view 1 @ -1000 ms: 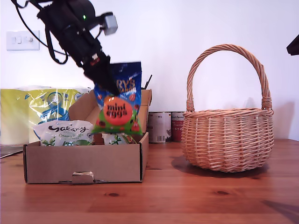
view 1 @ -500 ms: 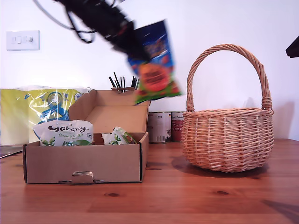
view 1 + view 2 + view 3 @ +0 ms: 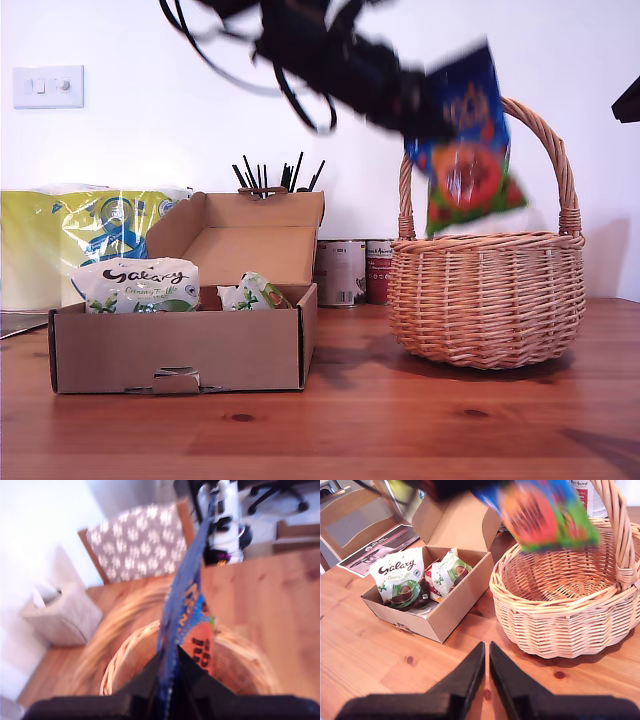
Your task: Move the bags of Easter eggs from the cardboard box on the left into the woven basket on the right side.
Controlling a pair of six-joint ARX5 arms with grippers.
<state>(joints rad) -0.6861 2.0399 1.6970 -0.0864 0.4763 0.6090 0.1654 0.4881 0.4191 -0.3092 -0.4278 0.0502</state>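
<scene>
My first gripper (image 3: 425, 105) is shut on the top of a dark blue bag of Easter eggs (image 3: 465, 140), which hangs blurred just above the woven basket (image 3: 487, 300), under its arched handle. The first wrist view looks along that bag (image 3: 192, 615) down into the basket (image 3: 130, 655). The cardboard box (image 3: 180, 345) stands open at the exterior view's left and holds a white Galaxy bag (image 3: 135, 285) and a white-green-red bag (image 3: 255, 292). My second gripper (image 3: 486, 647) is shut on nothing, above the bare table in front of the box (image 3: 455, 610) and the basket (image 3: 560, 610).
A yellow-and-blue towel pack (image 3: 90, 235) stands behind the box. Two tin cans (image 3: 342, 270) sit between box and basket at the back, and dark sticks (image 3: 275, 175) rise behind the lid. A dark arm part (image 3: 628, 100) shows at the exterior view's right edge.
My first gripper has lifted the blue bag out of the box and swung it towards the exterior view's right, from over the box to over the basket. Box and basket have not moved.
</scene>
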